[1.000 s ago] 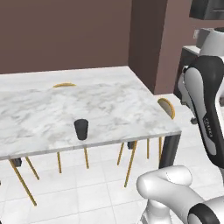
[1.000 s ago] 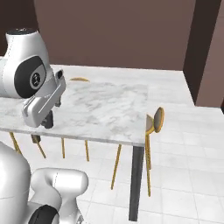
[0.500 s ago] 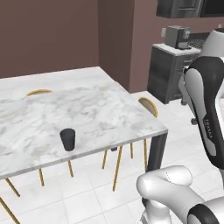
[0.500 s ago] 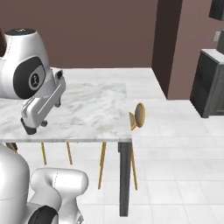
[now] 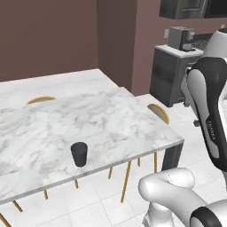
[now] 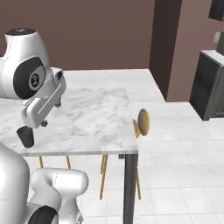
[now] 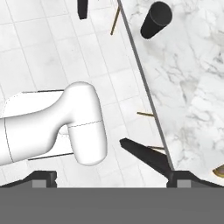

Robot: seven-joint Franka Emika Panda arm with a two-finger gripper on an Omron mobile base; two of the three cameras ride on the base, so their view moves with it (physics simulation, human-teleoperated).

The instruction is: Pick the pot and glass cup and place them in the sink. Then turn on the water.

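Note:
The glass cup [image 5: 79,154] is a small, nearly black tumbler. It stands upright near the front edge of the white marble table [image 5: 111,119]. From the right base view the glass cup [image 6: 26,136] sits low at the left, just under my arm. In the hand view the cup [image 7: 155,19] is at the top, by the table's edge [image 7: 144,87]. My gripper [image 7: 111,179] is open and holds nothing. It hangs above the tiled floor beside the table, well apart from the cup. The pot, the sink and the water are out of view.
Wooden chairs are tucked under the table: one at its end [image 5: 158,113] [image 6: 143,122] and one on the far side [image 5: 41,99]. A dark cabinet [image 5: 173,75] [image 6: 210,87] with a coffee machine [image 5: 179,37] stands at the right. White tiled floor [image 6: 175,175] lies between.
The whole picture has shifted, so the camera has moved: the table and cup now sit further left, and the dark cabinet has come into view at the right. The gripper has stayed open.

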